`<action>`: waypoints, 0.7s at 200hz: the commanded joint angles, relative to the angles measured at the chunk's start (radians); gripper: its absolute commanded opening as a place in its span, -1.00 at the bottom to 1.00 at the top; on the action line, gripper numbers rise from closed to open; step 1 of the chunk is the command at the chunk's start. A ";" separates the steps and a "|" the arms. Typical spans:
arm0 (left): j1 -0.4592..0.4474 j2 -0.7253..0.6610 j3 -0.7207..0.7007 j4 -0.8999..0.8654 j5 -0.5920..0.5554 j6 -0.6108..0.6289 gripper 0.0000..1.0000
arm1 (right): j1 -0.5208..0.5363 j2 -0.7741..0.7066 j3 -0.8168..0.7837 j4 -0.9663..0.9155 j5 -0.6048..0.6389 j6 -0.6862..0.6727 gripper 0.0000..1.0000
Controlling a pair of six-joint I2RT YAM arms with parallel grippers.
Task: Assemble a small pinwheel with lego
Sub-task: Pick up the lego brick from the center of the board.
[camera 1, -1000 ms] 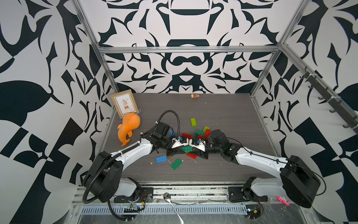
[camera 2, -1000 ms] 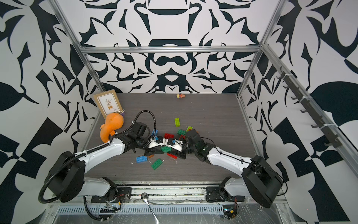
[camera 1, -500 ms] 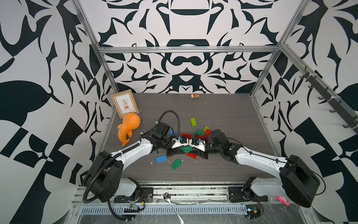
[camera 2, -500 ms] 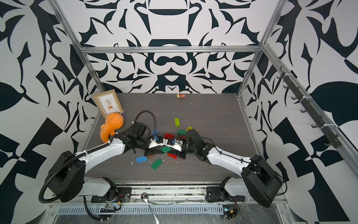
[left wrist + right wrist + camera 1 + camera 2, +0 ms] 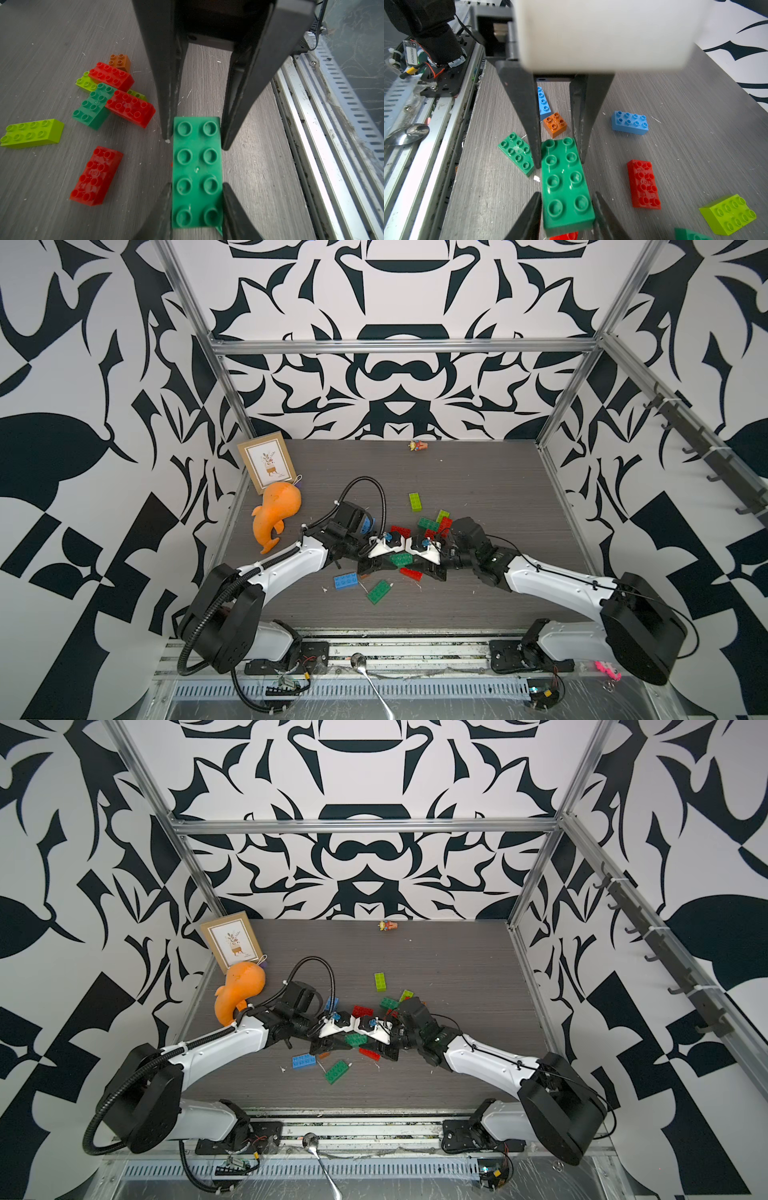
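left gripper clamps, and right gripper is not yet closed on, same dark green brick, opposite ends, jaws narrow. Brick mid table, between arms; red brick just beside, blue brick near.

**Fig.** White link shells and black joint housings on left arm and right arm; ribbed black conduit at centre-left; tapered black jaws.

This is looking like a robot lab: an aluminium frame is holding patterned walls around a grey table, with robot arms mounted on a rail.
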 commanded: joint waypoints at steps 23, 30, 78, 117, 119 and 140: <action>-0.004 -0.012 0.025 0.002 0.012 0.003 -0.39 | 0.004 -0.016 0.021 0.011 0.002 0.005 -0.12; -0.004 -0.011 0.025 0.002 0.012 0.001 -0.39 | 0.004 -0.016 0.020 0.013 0.002 0.004 -0.10; -0.003 -0.013 0.025 0.004 0.015 -0.001 -0.38 | 0.004 -0.027 0.016 0.011 0.002 0.002 -0.14; -0.004 -0.017 0.024 0.007 0.018 -0.004 -0.38 | 0.004 -0.021 0.019 0.004 0.007 0.003 -0.16; -0.003 -0.016 0.024 0.008 0.018 -0.005 -0.38 | 0.005 -0.021 0.019 0.004 0.007 0.002 -0.16; -0.003 -0.019 0.024 0.013 0.018 -0.009 -0.37 | 0.004 -0.017 0.023 -0.003 0.010 0.002 -0.22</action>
